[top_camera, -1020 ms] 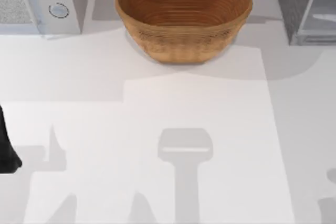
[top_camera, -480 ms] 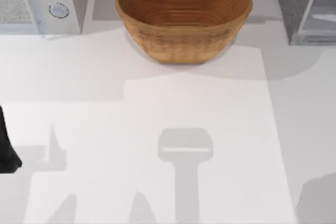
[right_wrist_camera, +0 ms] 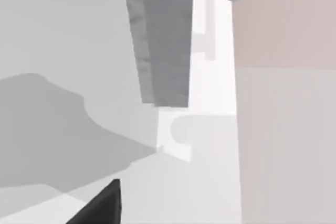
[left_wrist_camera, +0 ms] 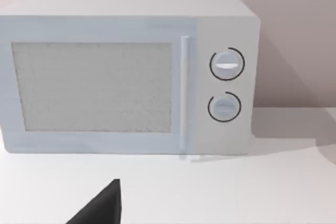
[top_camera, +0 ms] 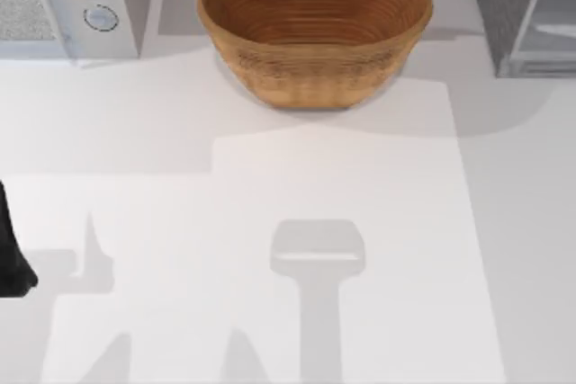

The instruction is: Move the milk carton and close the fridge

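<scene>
Over the table, the top view gave us the widest picture. The fridge [top_camera: 522, 6] stood at the far right corner, a boxy appliance with a rough, dark grey body and a paler, glassy door panel [top_camera: 551, 15]. The panel's near edge ran roughly parallel to the table's back edge, and its long side pointed away toward the wall. A round wicker basket [top_camera: 315, 29], ribbed and brown, sat at the far middle. A white appliance [top_camera: 67, 2] with two round knobs filled the far left corner. Our left arm [top_camera: 9, 254] showed as a dark shape at the left edge of the smooth white table [top_camera: 270, 177].

From the left wrist view we saw what the top view hid: the white appliance's front, with its speckled mesh panel [left_wrist_camera: 92, 87], a slim upright handle [left_wrist_camera: 184, 90] and both knobs. The left gripper [left_wrist_camera: 102, 208] showed as a dark wedge in front of it, above the table. We could not tell whether it was open or closed.

From the right wrist view, a long, flat-sided grey slab [right_wrist_camera: 163, 35], seemingly part of the fridge, stood against a pale pinkish wall [right_wrist_camera: 286, 19]. The right gripper [right_wrist_camera: 100, 208] was again a dark wedge, and we could not tell its state.
</scene>
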Motion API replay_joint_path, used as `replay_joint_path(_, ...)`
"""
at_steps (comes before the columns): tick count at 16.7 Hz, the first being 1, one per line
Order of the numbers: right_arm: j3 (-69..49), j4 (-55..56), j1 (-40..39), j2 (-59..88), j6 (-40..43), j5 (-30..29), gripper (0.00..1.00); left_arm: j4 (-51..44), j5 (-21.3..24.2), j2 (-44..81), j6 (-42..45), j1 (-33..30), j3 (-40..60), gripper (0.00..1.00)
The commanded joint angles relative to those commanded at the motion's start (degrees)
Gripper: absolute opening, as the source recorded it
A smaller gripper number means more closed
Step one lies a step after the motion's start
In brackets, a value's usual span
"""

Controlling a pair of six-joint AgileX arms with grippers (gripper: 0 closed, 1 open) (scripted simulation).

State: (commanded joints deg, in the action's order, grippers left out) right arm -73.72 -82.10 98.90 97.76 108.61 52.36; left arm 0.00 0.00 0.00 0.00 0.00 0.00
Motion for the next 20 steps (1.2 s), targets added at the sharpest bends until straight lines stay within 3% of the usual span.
replay_joint_path(4, -1.6, 0.1, 4.9, 5.3, 5.3, 2.4, 1.00, 0.0, 0.0, 0.0, 0.0, 0.0, 0.0, 1.00)
replay_joint_path(11, -1.6, 1.6, 2.7, 5.6, 3.2, 2.1, 1.00, 0.0, 0.0, 0.0, 0.0, 0.0, 0.0, 1.00)
replay_joint_path(15, -2.7, 10.4, -6.8, 7.2, -7.8, 1.0, 1.00, 0.0, 0.0, 0.0, 0.0, 0.0, 0.0, 1.00)
replay_joint_path(20, -3.8, 29.0, -23.1, 8.7, -31.7, -2.1, 1.00, 0.0, 0.0, 0.0, 0.0, 0.0, 0.0, 1.00)
